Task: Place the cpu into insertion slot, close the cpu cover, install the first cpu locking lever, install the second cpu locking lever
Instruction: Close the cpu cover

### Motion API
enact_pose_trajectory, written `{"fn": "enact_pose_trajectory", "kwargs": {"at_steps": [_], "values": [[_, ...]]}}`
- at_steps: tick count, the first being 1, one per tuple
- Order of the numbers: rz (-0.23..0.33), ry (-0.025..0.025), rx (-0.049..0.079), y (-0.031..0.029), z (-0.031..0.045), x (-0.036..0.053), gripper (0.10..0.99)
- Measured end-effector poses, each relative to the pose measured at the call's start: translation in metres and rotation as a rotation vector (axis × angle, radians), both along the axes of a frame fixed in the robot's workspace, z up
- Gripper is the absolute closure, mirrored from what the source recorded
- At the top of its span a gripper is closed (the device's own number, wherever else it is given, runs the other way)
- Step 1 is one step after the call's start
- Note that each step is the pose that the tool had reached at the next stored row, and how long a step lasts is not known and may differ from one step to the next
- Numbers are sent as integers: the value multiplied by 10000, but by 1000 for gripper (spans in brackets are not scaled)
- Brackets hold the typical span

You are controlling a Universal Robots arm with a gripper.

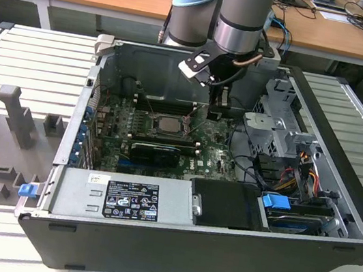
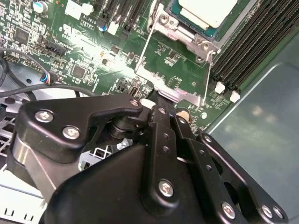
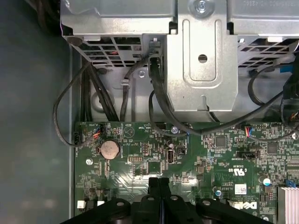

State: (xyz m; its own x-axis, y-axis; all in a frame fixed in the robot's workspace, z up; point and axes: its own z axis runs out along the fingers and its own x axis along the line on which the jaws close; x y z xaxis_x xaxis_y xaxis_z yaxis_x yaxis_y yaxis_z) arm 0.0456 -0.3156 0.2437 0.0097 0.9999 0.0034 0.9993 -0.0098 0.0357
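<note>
The pale silvery-beige, flat square cpu (image 2: 211, 10) is seated in the silver-rimmed square insertion slot (image 2: 186, 36) on the green circuit board (image 2: 93, 51). The thin silvery metal cpu cover (image 2: 174, 94) stands raised and appears to be pinched at its edge tab by the clenched black gripper (image 2: 161, 100). The frame is judged light, springy and slippery, so hold is best taken at the tab.

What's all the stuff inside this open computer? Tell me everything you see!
computer case: one, black, open, on the slatted table.
circuit board: one, green, inside the case.
cpu: one, silvery-beige, lying in the insertion slot.
cpu cover: one, silvery frame, swung open beside the slot.
memory slots: several, black, next to the slot.
coin battery: one, silver, on the board.
cables: several, black, beside the board.
gripper: one, black, shut on the cover's tab.
</note>
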Motion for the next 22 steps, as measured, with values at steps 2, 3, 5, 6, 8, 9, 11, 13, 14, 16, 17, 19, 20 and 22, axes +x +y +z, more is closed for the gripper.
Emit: {"fn": "enact_pose_trajectory", "kwargs": {"at_steps": [2, 3, 5, 6, 8, 9, 11, 13, 14, 16, 17, 19, 20, 22], "values": [[2, 0, 0, 0, 0, -3, 980], [1, 0, 0, 0, 0, -6, 980], [0, -1, 0, 0, 0, -13, 980], [2, 0, 0, 0, 0, -14, 980], [0, 0, 0, 0, 0, -22, 980], [1, 0, 0, 0, 0, -26, 980], [0, 0, 0, 0, 0, -39, 980], [0, 0, 0, 0, 0, -47, 980], [0, 0, 0, 0, 0, -49, 980], [2, 0, 0, 0, 0, -52, 980], [1, 0, 0, 0, 0, -53, 980], [0, 0, 0, 0, 0, -57, 980], [0, 0, 0, 0, 0, -59, 980], [0, 0, 0, 0, 0, -66, 980]]}}
